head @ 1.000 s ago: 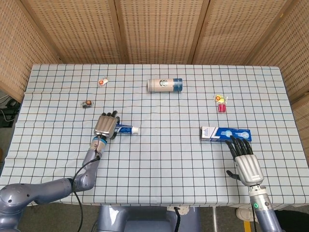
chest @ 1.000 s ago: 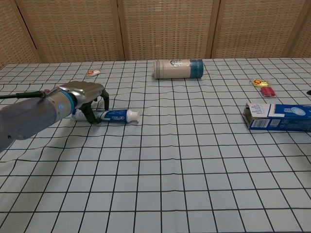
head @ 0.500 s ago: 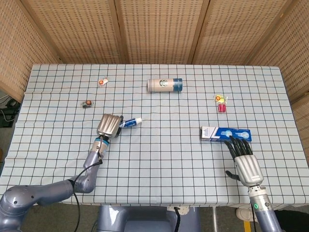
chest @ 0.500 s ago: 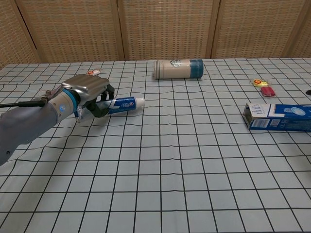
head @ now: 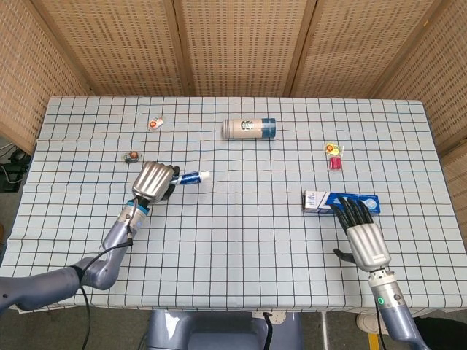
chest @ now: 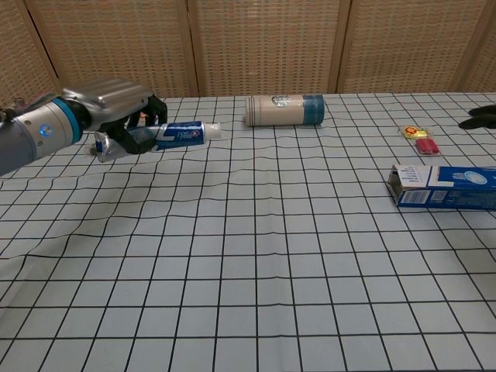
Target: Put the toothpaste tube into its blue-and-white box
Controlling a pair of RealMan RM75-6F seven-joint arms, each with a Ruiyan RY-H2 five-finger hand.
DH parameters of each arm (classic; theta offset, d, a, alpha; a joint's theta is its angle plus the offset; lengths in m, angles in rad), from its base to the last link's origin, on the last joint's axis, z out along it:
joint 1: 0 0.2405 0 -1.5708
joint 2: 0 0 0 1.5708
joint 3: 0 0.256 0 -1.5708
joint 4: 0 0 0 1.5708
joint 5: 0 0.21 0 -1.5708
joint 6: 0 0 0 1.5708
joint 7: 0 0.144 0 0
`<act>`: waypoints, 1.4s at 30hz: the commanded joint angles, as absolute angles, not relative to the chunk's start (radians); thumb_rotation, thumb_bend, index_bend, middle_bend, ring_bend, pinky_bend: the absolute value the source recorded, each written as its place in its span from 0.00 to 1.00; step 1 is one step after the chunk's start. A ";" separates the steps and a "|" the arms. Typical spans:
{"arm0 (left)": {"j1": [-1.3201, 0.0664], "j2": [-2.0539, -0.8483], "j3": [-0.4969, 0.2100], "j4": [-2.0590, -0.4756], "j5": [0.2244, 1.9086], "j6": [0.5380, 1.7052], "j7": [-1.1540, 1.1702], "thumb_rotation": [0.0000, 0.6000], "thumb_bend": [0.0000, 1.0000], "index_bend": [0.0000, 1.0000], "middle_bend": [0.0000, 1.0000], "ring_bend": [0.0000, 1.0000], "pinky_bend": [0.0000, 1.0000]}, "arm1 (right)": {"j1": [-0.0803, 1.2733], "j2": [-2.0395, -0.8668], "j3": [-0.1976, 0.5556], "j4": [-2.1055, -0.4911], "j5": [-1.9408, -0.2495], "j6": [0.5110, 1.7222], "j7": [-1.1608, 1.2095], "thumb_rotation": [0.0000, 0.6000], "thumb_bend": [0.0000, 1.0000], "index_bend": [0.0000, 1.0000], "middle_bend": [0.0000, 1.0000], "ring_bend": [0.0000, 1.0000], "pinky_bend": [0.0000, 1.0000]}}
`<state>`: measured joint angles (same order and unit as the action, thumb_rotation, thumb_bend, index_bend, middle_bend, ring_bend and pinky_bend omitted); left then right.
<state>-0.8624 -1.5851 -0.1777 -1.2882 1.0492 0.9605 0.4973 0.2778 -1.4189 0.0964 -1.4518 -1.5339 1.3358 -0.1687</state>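
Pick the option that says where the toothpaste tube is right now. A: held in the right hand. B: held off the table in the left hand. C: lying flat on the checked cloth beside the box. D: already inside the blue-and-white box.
B: the left hand grips the toothpaste tube clear of the cloth, cap end pointing toward the robot's right, while the blue-and-white box lies far off on the right side.

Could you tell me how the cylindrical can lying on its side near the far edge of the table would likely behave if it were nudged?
The can lies on its curved side, so a push across its length would probably roll it. Its smooth printed wall may be slippery. Its weight cannot be judged.
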 commanded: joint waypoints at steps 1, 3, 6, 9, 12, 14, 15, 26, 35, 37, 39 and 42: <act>-0.844 -1.519 -0.168 -1.342 1.099 0.969 0.459 1.00 0.70 0.91 0.58 0.61 0.56 | 0.322 -1.411 0.138 -1.482 -1.501 1.288 -0.209 1.00 0.23 0.20 0.02 0.00 0.16; -0.836 -1.479 -0.169 -1.370 1.128 0.977 0.431 1.00 0.70 0.91 0.58 0.61 0.56 | 0.362 -1.406 0.175 -1.507 -1.454 1.233 -0.234 1.00 0.24 0.21 0.03 0.00 0.16; -0.824 -1.431 -0.167 -1.406 1.162 0.992 0.403 1.00 0.71 0.91 0.58 0.61 0.56 | 0.418 -1.399 0.230 -1.524 -1.357 1.147 -0.291 1.00 0.24 0.21 0.04 0.00 0.17; -0.813 -1.393 -0.167 -1.441 1.181 1.002 0.388 1.00 0.70 0.91 0.58 0.61 0.56 | 0.464 -1.395 0.266 -1.520 -1.256 1.074 -0.351 1.00 0.25 0.23 0.06 0.00 0.18; -0.805 -1.365 -0.170 -1.469 1.193 1.014 0.380 1.00 0.70 0.91 0.58 0.61 0.56 | 0.491 -1.394 0.279 -1.506 -1.183 1.034 -0.396 1.00 0.27 0.23 0.06 0.00 0.19; -0.799 -1.345 -0.174 -1.488 1.200 1.023 0.372 1.00 0.71 0.91 0.58 0.61 0.56 | 0.506 -1.396 0.282 -1.487 -1.136 1.010 -0.414 1.00 0.27 0.23 0.06 0.00 0.19; -0.796 -1.335 -0.176 -1.497 1.204 1.028 0.368 1.00 0.70 0.91 0.58 0.61 0.56 | 0.512 -1.398 0.282 -1.473 -1.108 0.995 -0.416 1.00 0.27 0.23 0.06 0.00 0.19; -0.790 -1.314 -0.176 -1.523 1.211 1.026 0.369 1.00 0.70 0.91 0.58 0.61 0.56 | 0.534 -1.414 0.248 -1.377 -1.009 0.933 -0.390 1.00 0.27 0.26 0.09 0.03 0.20; -0.785 -1.318 -0.177 -1.523 1.199 1.028 0.379 1.00 0.70 0.91 0.58 0.61 0.56 | 0.558 -1.447 0.234 -1.295 -0.990 0.904 -0.347 1.00 0.28 0.28 0.11 0.05 0.22; -0.783 -1.318 -0.177 -1.526 1.200 1.029 0.378 1.00 0.70 0.91 0.58 0.61 0.56 | 0.565 -1.456 0.234 -1.273 -0.978 0.891 -0.341 1.00 0.28 0.28 0.11 0.05 0.22; -0.781 -1.315 -0.176 -1.529 1.202 1.031 0.377 1.00 0.70 0.91 0.58 0.61 0.56 | 0.574 -1.469 0.232 -1.240 -0.959 0.874 -0.340 1.00 0.27 0.28 0.11 0.06 0.22; -0.778 -1.311 -0.175 -1.532 1.204 1.031 0.374 1.00 0.70 0.91 0.58 0.61 0.56 | 0.583 -1.484 0.229 -1.201 -0.941 0.854 -0.335 1.00 0.28 0.29 0.12 0.06 0.23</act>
<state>-0.7781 -1.3113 -0.1751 -1.5320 1.2035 1.0313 0.3745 0.5761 -1.4747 0.2313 -1.2158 -0.9520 0.8653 -0.3390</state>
